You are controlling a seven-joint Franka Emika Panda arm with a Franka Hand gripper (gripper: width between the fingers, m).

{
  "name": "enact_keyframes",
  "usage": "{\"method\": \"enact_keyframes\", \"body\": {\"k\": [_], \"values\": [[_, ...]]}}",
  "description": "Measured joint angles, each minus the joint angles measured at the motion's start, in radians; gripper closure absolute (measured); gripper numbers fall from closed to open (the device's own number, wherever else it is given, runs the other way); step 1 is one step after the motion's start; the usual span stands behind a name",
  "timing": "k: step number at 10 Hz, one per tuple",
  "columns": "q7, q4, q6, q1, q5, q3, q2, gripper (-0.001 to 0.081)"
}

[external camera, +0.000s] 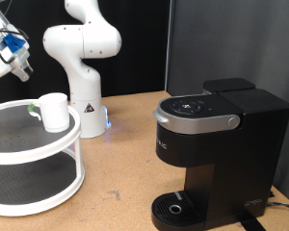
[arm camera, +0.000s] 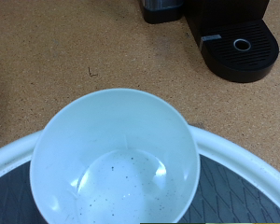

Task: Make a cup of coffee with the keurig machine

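Keurig machine, black with its silver-grey handled lid down, stands near the worktop's right edge in the exterior view, its round drip tray bare. A white two-tier rack with dark mats sits at the worktop's left edge. On its upper shelf stands the white cup, upright and empty in the wrist view. The gripper hangs above the rack's left side, apart from the cup; whether its fingers are spread or closed cannot be told.
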Motion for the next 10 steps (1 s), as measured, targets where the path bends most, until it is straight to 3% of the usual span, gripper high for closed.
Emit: {"method": "enact_keyframes", "body": {"k": [2,3,4,5,6,7,10], "values": [[-0.028,-0.033,0.032,-0.003,-0.001,-0.012,-0.003,0.0377],[-0.039,-0.053,0.054,-0.004,-0.001,-0.018,-0.003,0.0377],[-0.048,-0.07,0.07,-0.004,-0.003,-0.024,-0.003,0.0169],[-0.061,-0.088,0.086,-0.004,-0.007,-0.031,-0.002,0.0169],[-0.074,-0.108,0.108,-0.004,-0.016,-0.036,0.001,0.0055],[-0.087,-0.126,0.131,-0.004,-0.024,-0.041,0.005,0.0016],[-0.122,-0.167,0.193,-0.004,-0.034,-0.059,0.024,0.0006]]}}
